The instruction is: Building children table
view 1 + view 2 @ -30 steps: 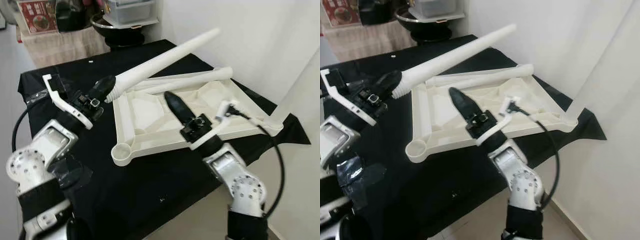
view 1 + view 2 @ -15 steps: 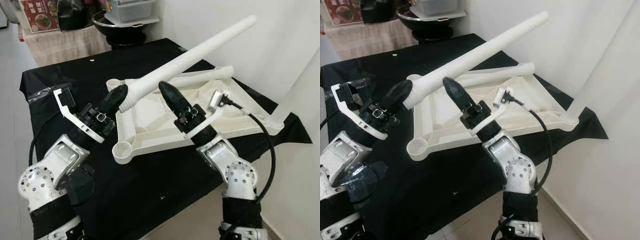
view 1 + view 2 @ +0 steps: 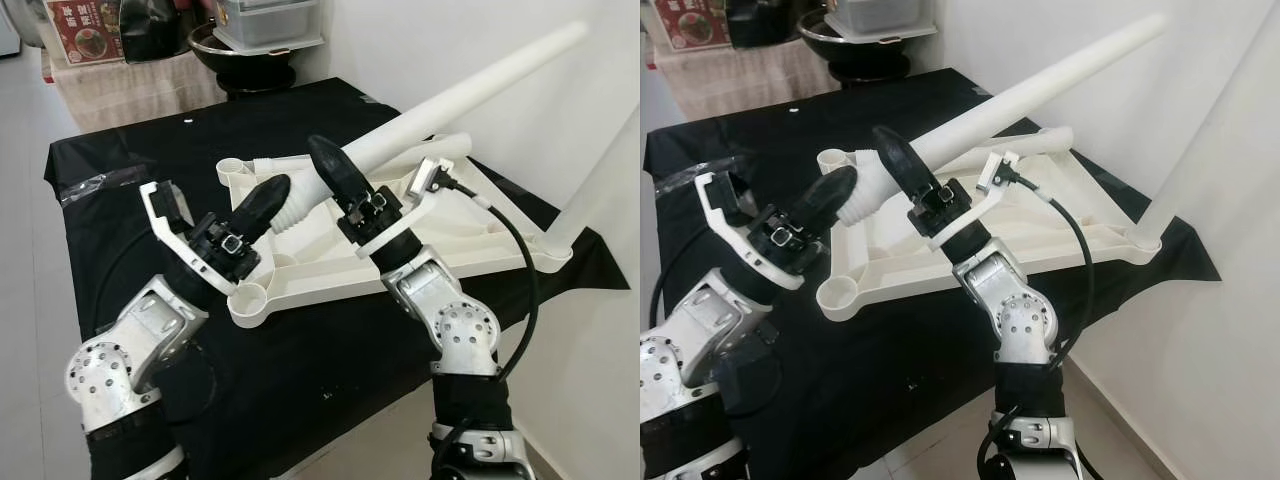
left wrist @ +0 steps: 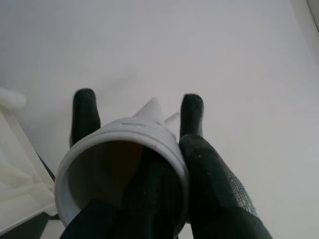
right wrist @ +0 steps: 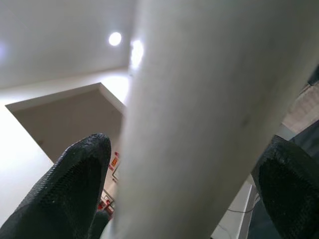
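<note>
Leg: threaded end clenched between left gripper fingers, shaft straddled by right gripper fingers, grip uncertain; tilted up, likely for socket of upturned top.

Matt white plastic on black cloth

The table leg and upturned table top look smooth, cream plastic; the table cover is matt black cloth; the right gripper fingers show rough, woven-textured black rubber; both arms gleam silver metal.
</note>
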